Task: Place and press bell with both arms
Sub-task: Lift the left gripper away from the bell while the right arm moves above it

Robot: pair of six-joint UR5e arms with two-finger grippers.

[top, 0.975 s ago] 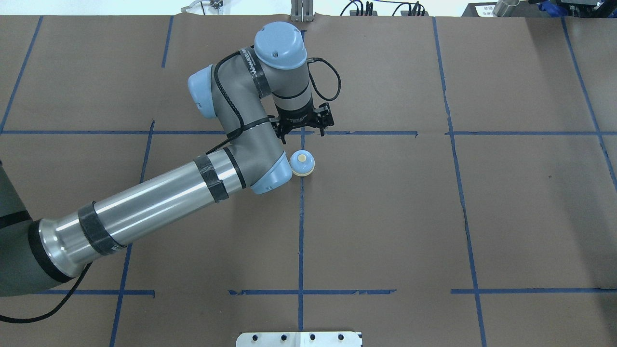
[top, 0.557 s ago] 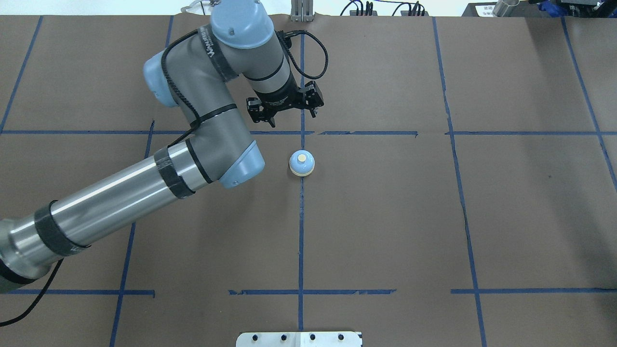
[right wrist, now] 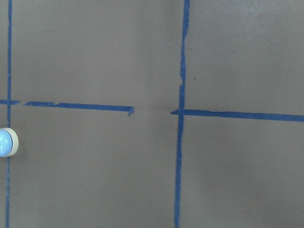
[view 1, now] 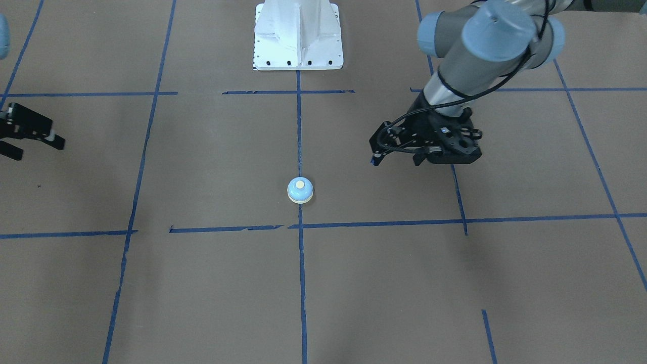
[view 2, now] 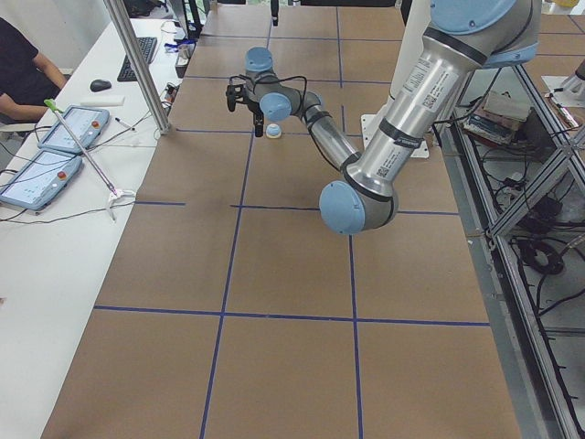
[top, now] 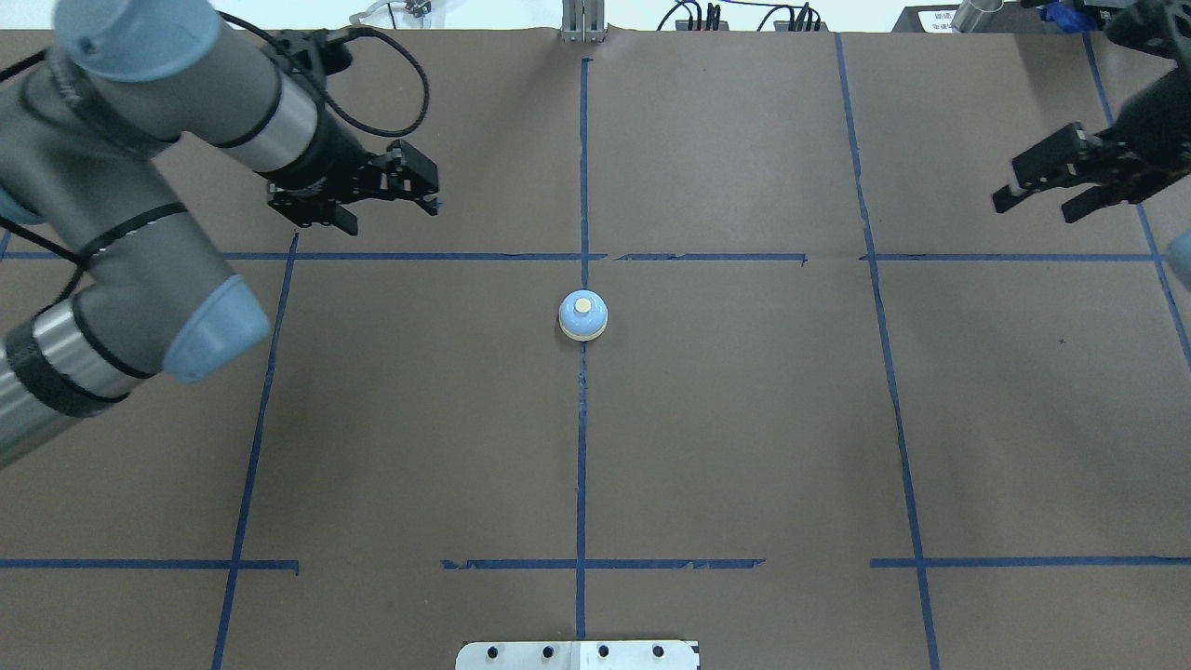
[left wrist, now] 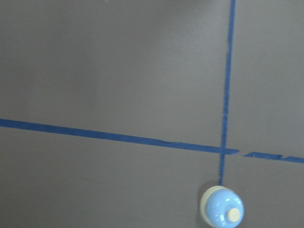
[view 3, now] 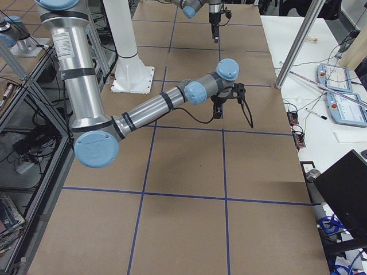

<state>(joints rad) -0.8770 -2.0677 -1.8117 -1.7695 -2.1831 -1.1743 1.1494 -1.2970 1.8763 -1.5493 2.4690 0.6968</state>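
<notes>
The small light-blue bell (top: 583,316) with its cream button stands upright on the brown table on the centre tape line, with nothing touching it. It also shows in the front view (view 1: 300,190), low in the left wrist view (left wrist: 222,208) and at the left edge of the right wrist view (right wrist: 7,142). My left gripper (top: 391,216) is open and empty, well to the left of the bell and a little beyond it; it also shows in the front view (view 1: 397,162). My right gripper (top: 1035,209) is open and empty, far out at the right edge; it also shows in the front view (view 1: 39,150).
Blue tape lines (top: 582,465) divide the brown paper cover into squares. The white bolted pedestal (view 1: 298,35) stands at the robot's side of the table. Cables and plugs (top: 735,17) lie along the far edge. A side table with tablets (view 2: 55,137) and a metal pole (view 2: 137,64) stand beyond it.
My left arm has swung away from the bell to the left, its gripper open and empty. My right gripper has come into view at the right edge. The bell has not moved.
</notes>
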